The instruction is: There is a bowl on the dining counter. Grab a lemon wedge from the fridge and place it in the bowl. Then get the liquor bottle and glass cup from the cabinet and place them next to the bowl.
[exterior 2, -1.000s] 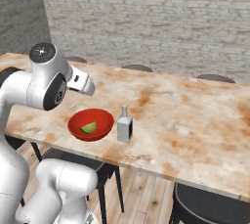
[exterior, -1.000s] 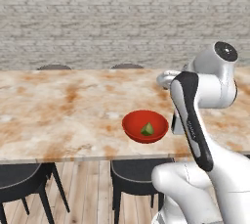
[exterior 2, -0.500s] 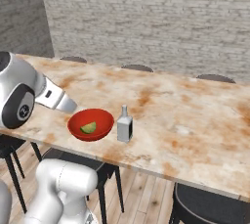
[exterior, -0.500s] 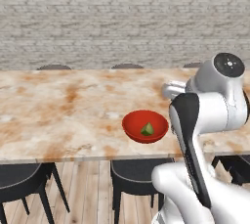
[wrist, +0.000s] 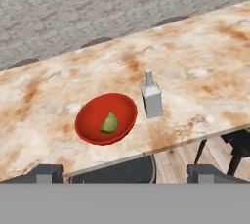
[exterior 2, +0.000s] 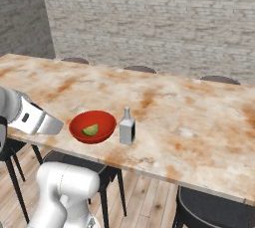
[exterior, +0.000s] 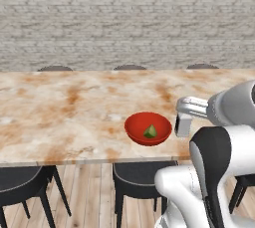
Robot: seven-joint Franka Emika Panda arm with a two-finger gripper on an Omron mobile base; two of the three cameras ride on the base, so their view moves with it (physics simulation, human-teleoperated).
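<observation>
**Q:** Left base view first. What's there?

**Me:** A long marble counter point(exterior: 74, 107) runs across in front of a grey brick wall point(exterior: 124, 18). The red bowl point(exterior: 148, 128) sits near the counter's front edge with a green lemon wedge point(exterior: 150, 132) inside it. Just right of the bowl a pale bottle point(exterior: 183, 125) stands upright, partly behind my own arm. Dark chairs point(exterior: 144, 177) are tucked under the near edge, and chair tops show along the far side.

**Q:** And from the right base camera?

**Me:** Same counter point(exterior 2: 199, 117), seen at a slant. Bowl point(exterior 2: 92, 126) near the front edge, wedge point(exterior 2: 90, 130) lying in it. The bottle point(exterior 2: 127, 128) stands just beside the bowl on its right, close but not clearly touching. My arm's white link hangs off the counter's left end, short of the bowl.

**Q:** Hand camera?

**Me:** I look down at the counter point(wrist: 205, 61) from off its front edge. Bowl point(wrist: 106, 118) left of centre, wedge point(wrist: 109, 123) toward its right inner side. Bottle point(wrist: 152, 97) upright beside the bowl's right rim. My claw point(wrist: 125, 173) shows as two dark tips at the bottom, one far left, one far right: spread wide, nothing between them, both hanging in front of the counter's edge.
</observation>
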